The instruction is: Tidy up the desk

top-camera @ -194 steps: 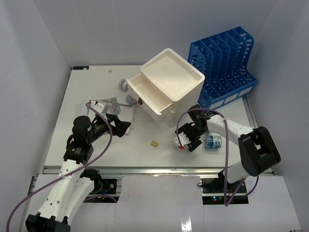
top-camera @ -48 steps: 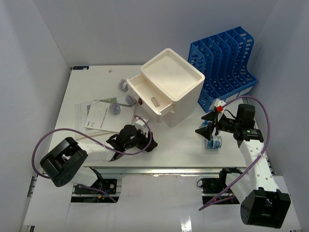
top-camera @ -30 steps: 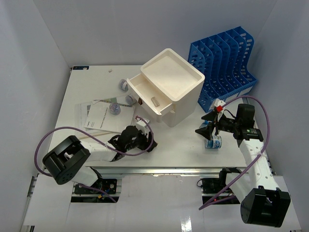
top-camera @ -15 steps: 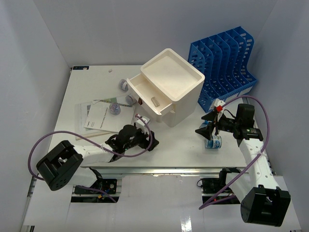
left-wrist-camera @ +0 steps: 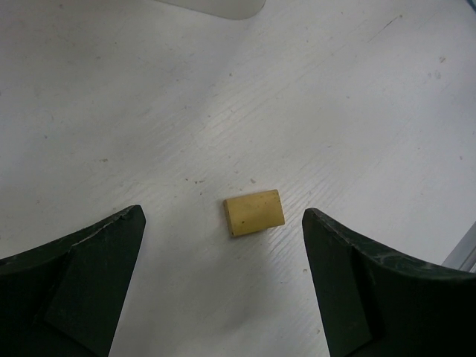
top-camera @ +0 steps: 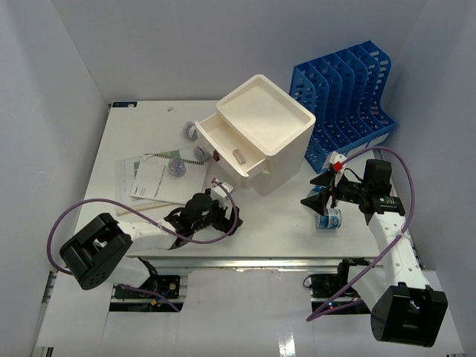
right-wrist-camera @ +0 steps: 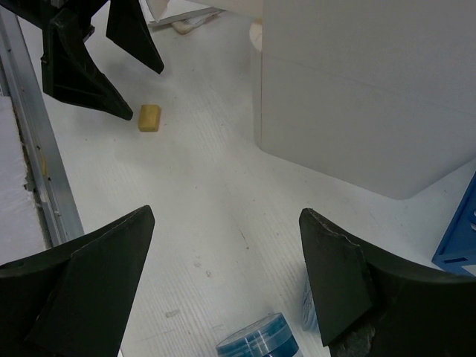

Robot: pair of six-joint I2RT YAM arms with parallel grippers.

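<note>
left fingers (left-wrist-camera: 82, 275) spread around yellow block (left-wrist-camera: 254, 213)

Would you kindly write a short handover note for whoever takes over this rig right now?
Left gripper open, jaws either side of the yellow eraser, not touching.
Right gripper open, hovering by the blue-capped container on the desk.
Done: one small item lies in the drawer box's open top drawer.
Left: eraser, container, papers and small rolls loose on the desk.
</note>
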